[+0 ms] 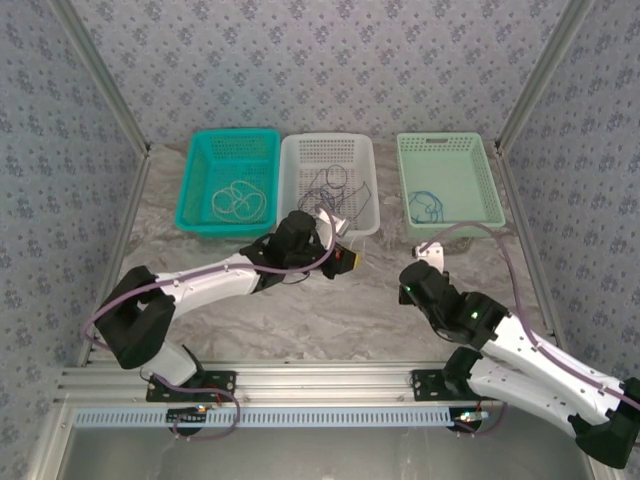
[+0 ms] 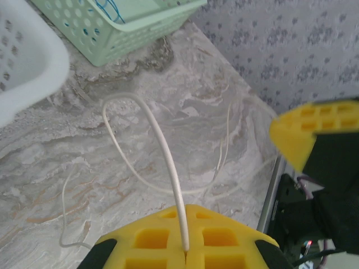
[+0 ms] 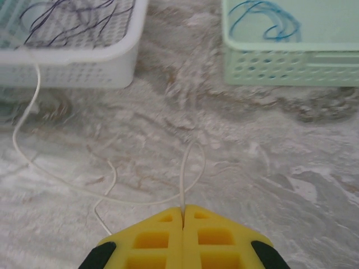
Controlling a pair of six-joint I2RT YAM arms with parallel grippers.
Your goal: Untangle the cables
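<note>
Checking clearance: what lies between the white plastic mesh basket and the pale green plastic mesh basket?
Bare marbled tabletop; the right wrist view shows that stretch plainly.

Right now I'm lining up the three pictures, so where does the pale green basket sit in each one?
Top view: green basket at upper right, rightmost of three.
Left wrist view: basket along top edge, left of centre.
Right wrist view: basket in upper right corner.
Shared landmark: white basket, directly to its left in every view.

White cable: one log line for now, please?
left gripper: shut on white cable | right gripper: shut on white cable | white cable: loops on table
</note>
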